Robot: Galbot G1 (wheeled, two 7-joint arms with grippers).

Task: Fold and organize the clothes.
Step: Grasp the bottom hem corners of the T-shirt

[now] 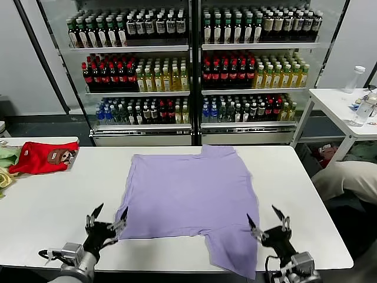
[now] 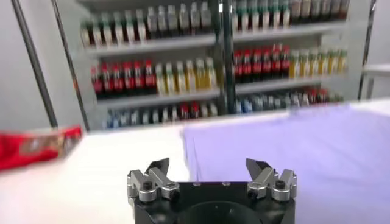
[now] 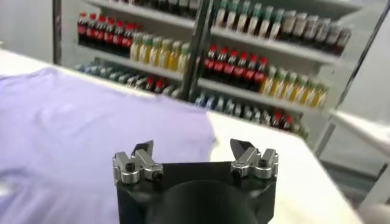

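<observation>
A lavender T-shirt [image 1: 188,191] lies spread flat, plain side up, on the white table [image 1: 53,206]. One part hangs over the table's front edge at the right. My left gripper [image 1: 108,216] is open and empty just off the shirt's near left corner. My right gripper [image 1: 266,219] is open and empty beside the shirt's near right part. The shirt also shows in the left wrist view [image 2: 292,146] beyond my left gripper [image 2: 207,167], and in the right wrist view [image 3: 79,115] beyond my right gripper [image 3: 191,148].
A red garment [image 1: 42,157] and light green clothes [image 1: 7,156] lie at the table's far left. Shelves of bottles [image 1: 194,65] stand behind the table. A second white table [image 1: 339,106] with bottles stands at the right, and a person's leg [image 1: 347,177] shows beside it.
</observation>
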